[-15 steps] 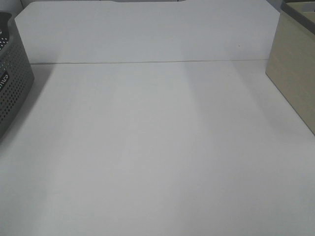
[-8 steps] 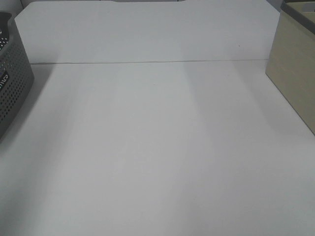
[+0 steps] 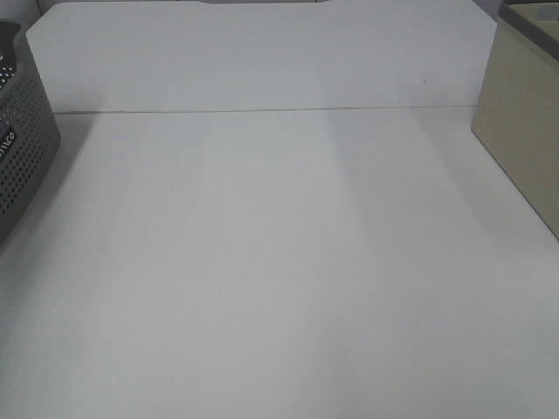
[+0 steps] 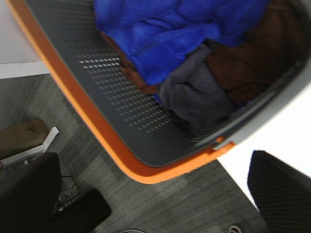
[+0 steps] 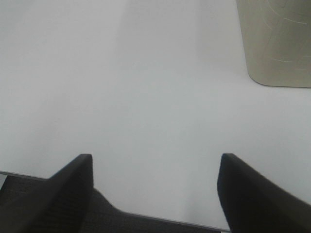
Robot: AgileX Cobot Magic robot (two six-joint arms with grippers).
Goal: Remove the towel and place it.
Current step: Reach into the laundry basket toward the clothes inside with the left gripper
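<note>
The royal-blue plush towel (image 4: 170, 34) lies bunched in a grey perforated basket with an orange rim (image 4: 121, 107), on top of a brown cloth (image 4: 252, 63) and a grey cloth (image 4: 194, 97). My left gripper (image 4: 153, 158) is open and empty, held above the basket's rim and apart from the towel. My right gripper (image 5: 155, 158) is open and empty over the bare white table (image 5: 146, 73). Neither gripper shows in the exterior high view, and the towel is hidden there.
The basket (image 3: 22, 148) stands at the table's left edge. A beige box (image 3: 524, 140) stands at the right edge and also shows in the right wrist view (image 5: 277, 43). A low white wall (image 3: 262, 61) runs along the back. Grey floor lies beyond the basket.
</note>
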